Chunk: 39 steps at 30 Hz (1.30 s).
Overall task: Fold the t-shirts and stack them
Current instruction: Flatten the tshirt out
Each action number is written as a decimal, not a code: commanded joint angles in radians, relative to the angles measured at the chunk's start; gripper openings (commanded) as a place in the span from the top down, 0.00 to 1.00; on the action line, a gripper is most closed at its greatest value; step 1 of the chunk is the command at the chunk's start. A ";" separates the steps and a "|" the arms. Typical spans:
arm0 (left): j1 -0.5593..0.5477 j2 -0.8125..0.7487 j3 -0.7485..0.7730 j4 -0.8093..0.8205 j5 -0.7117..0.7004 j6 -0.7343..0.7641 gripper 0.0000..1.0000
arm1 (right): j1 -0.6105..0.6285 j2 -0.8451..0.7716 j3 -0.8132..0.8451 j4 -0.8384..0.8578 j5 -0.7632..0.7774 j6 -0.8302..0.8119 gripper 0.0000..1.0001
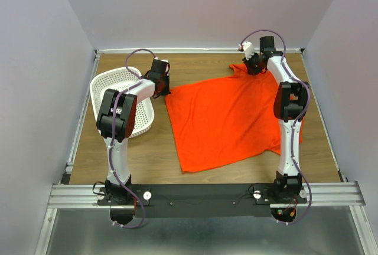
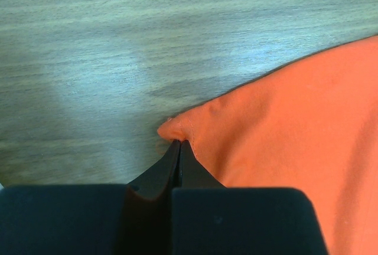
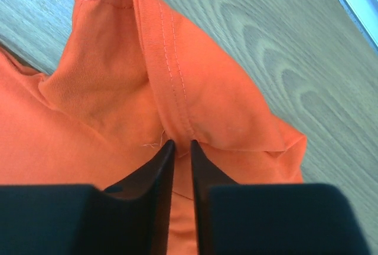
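Looked like a robotics lab test cell, not anybody's home: wood-grain table (image 1: 118, 160) boxed in by plain pale walls (image 1: 35, 60), aluminium rail (image 1: 331, 193) up front, left arm (image 1: 118, 137) and right arm (image 1: 289, 131) bolted on.

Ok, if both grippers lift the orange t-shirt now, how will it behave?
Probably floppy: the t-shirt lies flat with soft wrinkles, so it should sag between the left gripper and the right gripper. Likely light, since the thin cloth bunches easily at the fingertips. The left pinch holds only a corner tip, so that corner may slip out.
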 commanded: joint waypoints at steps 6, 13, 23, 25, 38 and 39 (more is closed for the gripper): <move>0.007 -0.043 0.003 -0.010 0.016 0.011 1.00 | 0.003 0.000 0.025 -0.011 -0.008 0.013 0.91; 0.009 -0.062 0.000 0.001 0.011 0.010 1.00 | 0.003 -0.049 0.061 -0.011 -0.044 0.073 0.99; 0.007 -0.174 -0.052 0.099 0.030 0.010 1.00 | 0.003 -0.182 0.013 -0.007 -0.102 0.175 1.00; 0.009 -0.240 -0.071 0.119 0.031 0.010 1.00 | 0.003 -0.267 -0.036 -0.007 -0.117 0.201 1.00; 0.006 -0.870 -0.100 0.262 0.030 -0.034 1.00 | 0.008 -0.796 0.125 -0.091 -0.022 0.185 0.99; 0.004 -0.913 -0.079 0.274 0.030 -0.043 1.00 | 0.010 -0.819 0.160 -0.091 -0.019 0.194 0.99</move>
